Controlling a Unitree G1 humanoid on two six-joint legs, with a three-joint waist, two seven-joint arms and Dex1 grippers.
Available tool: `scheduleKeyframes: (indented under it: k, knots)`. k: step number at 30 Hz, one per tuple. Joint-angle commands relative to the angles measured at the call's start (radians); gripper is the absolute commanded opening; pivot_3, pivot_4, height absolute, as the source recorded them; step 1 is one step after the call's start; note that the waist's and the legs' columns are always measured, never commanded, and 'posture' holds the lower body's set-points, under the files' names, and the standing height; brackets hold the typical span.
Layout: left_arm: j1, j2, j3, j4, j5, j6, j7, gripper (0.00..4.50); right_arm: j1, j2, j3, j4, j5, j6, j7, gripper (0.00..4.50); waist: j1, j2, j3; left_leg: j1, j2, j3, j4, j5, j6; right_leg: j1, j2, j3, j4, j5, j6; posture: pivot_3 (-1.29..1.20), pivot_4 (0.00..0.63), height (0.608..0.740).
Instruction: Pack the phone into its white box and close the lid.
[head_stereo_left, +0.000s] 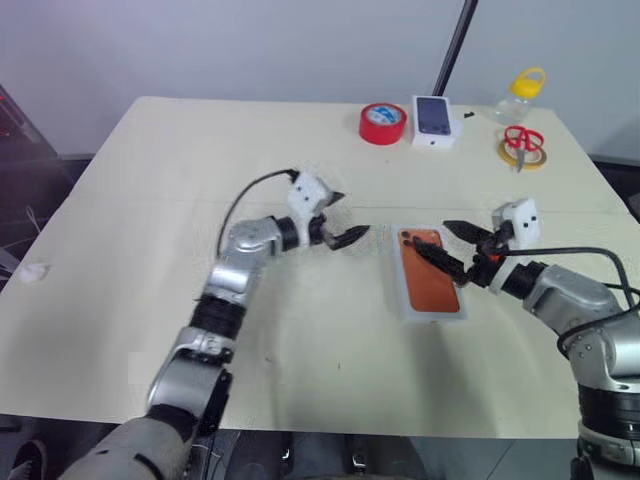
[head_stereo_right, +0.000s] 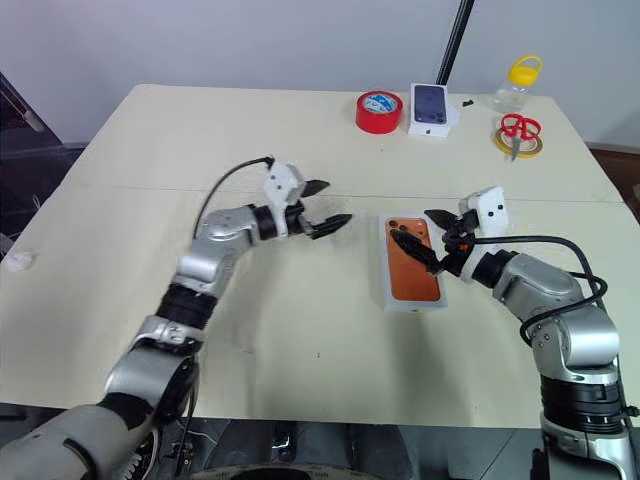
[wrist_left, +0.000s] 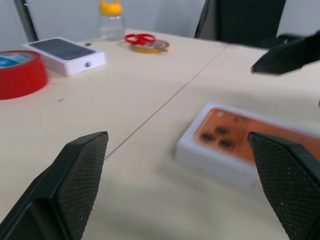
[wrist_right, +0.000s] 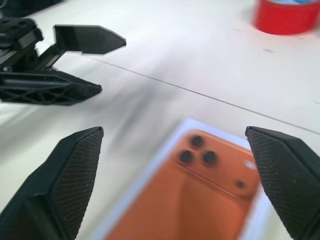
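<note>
Fig.: tabletop w/ both arms over a cream table (head_stereo_left: 150, 200). A phone's back, orange-copper, was printed w/ its camera cluster toward the far end, on the lid of the white box (head_stereo_left: 402, 300), which sat flat on the table, right of centre. The lid covered it.

Left gripper (head_stereo_left: 340, 222) hovered just left of the box's far end, fingers spread wide, nothing between them; it pointed toward the box but stood apart from it. Right gripper (head_stereo_left: 447, 248) was at the box's right side, fingers likewise parted and empty, lower finger reaching over the box's far half; contact w/ the box could not be told. In the right wrist view the printed lenses lay between the two pads (wrist_right: 65, 175).

Far edge of table: red tape roll (head_stereo_left: 383, 123), small white box w/ a dark phone print (head_stereo_left: 434, 121) just beside it, clear bottle w/ yellow cap (head_stereo_left: 520, 95), red scissors (head_stereo_left: 522, 140) lying on a yellow tape ring (head_stereo_left: 537, 161).
</note>
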Motion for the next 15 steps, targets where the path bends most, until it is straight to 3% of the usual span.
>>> scheduleKeyframes:
  k: [1, 7, 15]
  knots:
    - [0.059, 0.088, 0.084, -0.166, -0.106, 0.168, -0.029, 4.42, 0.017, -0.044, -0.039, 0.004, 0.009, -0.057, 0.078, 4.49, 0.000, 0.000, 0.000, 0.000, 0.000, 0.000, 0.000, 0.000, 0.000, 0.000, 0.000, 0.000, 0.000, 0.000, 0.000, 0.00, 0.150, 0.740]
    - [0.229, 0.272, 0.197, -0.338, -0.229, 0.316, -0.081, 4.42, 0.069, -0.111, -0.089, 0.038, 0.045, -0.063, 0.179, 4.49, 0.000, 0.000, 0.000, 0.002, -0.001, 0.000, 0.001, 0.001, -0.002, 0.002, -0.003, 0.000, 0.001, 0.000, -0.001, 0.00, 0.150, 0.740]
    - [0.441, 0.360, 0.285, -0.471, -0.278, 0.316, -0.050, 4.42, 0.142, -0.169, -0.092, 0.071, -0.008, -0.150, 0.272, 4.49, -0.002, 0.000, 0.000, 0.002, -0.002, 0.001, 0.001, 0.001, -0.003, 0.002, -0.008, 0.000, 0.000, -0.002, -0.005, 0.00, 0.150, 0.740]
